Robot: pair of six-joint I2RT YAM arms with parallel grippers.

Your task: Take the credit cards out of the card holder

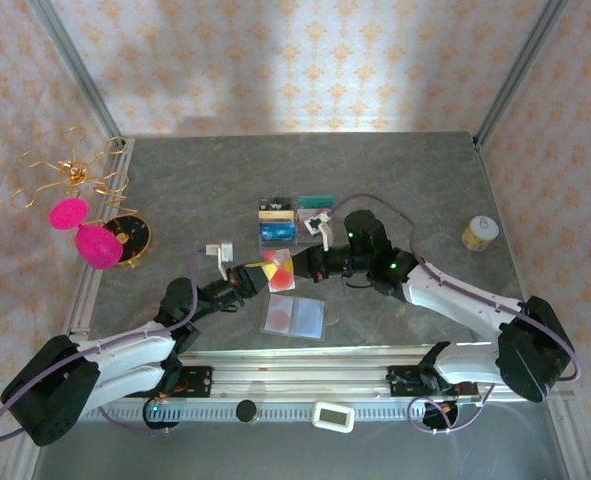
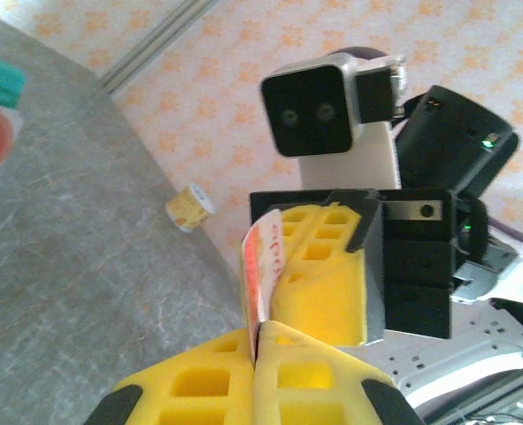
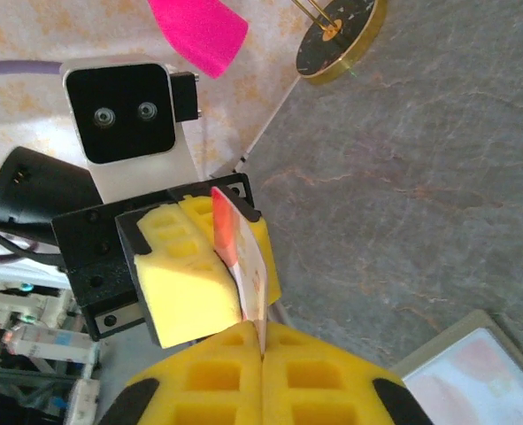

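Two arms meeting above the middle of the grey desk (image 1: 425,180), seen from above and from each wrist. The left end effector (image 1: 256,277) and the right end effector (image 1: 308,269) face each other tip to tip, with a single credit card (image 1: 280,270) between them, held up off the desk. The card is pale with red blotches.

In the left wrist view the left yellow foam fingers (image 2: 199,385) are pressed together on the lower edge of the card, which stands on edge. The right end effector's pads sit against the card's far side. In the right wrist view the right fingers (image 3: 323,381) are likewise closed on the card's edge, and the left pads grip the opposite end. Both end effectors are therefore pinching the same card.

The card holder (image 1: 293,317) lies open and flat on the desk, just nearer the arm bases than the held card, apart from both end effectors. Its pale lining faces up and shows faint pinkish patches.

Beyond the end effectors stands a clear tray (image 1: 278,225) with compartments, one holding something bright blue. A small yellowish roll (image 1: 480,233) sits well to the right. A round gold-rimmed stand (image 1: 127,238) with pink pieces is at the left edge
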